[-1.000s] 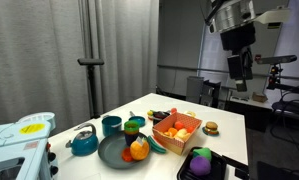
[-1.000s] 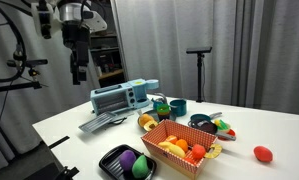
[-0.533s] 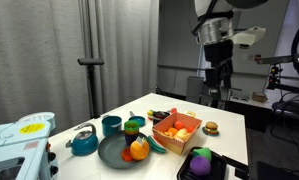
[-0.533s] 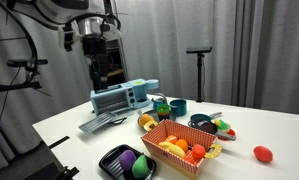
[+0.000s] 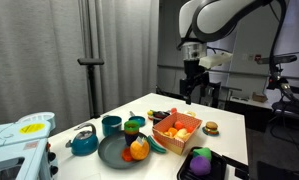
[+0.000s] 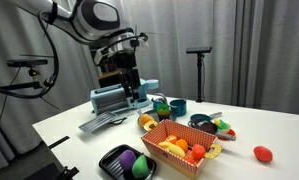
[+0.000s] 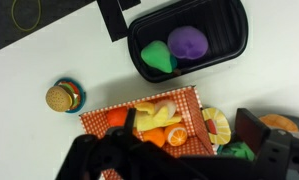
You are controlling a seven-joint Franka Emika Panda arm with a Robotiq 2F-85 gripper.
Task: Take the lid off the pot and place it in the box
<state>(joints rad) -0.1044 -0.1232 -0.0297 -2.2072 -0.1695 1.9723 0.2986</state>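
The box (image 5: 181,135) is a shallow tray with orange-red checked sides, holding fruit pieces; it shows in both exterior views (image 6: 171,152) and in the wrist view (image 7: 187,108). A teal pot (image 5: 111,125) stands behind the dark plate and also shows in an exterior view (image 6: 177,108). I cannot make out its lid. My gripper (image 5: 192,93) hangs high above the table's far side, open and empty, well above the box. It also shows in an exterior view (image 6: 132,88), and its dark fingers (image 7: 174,160) fill the bottom of the wrist view.
A black box (image 7: 229,55) holds a purple and a green item. A toy burger (image 7: 62,96) lies on the white table. A dark plate (image 5: 113,154) with an orange, a teal kettle (image 5: 84,142) and a blue-white device (image 6: 124,97) stand nearby.
The arm has swung down and in from high at the side, so the gripper now hangs lower and closer over the table. The objects have not moved.
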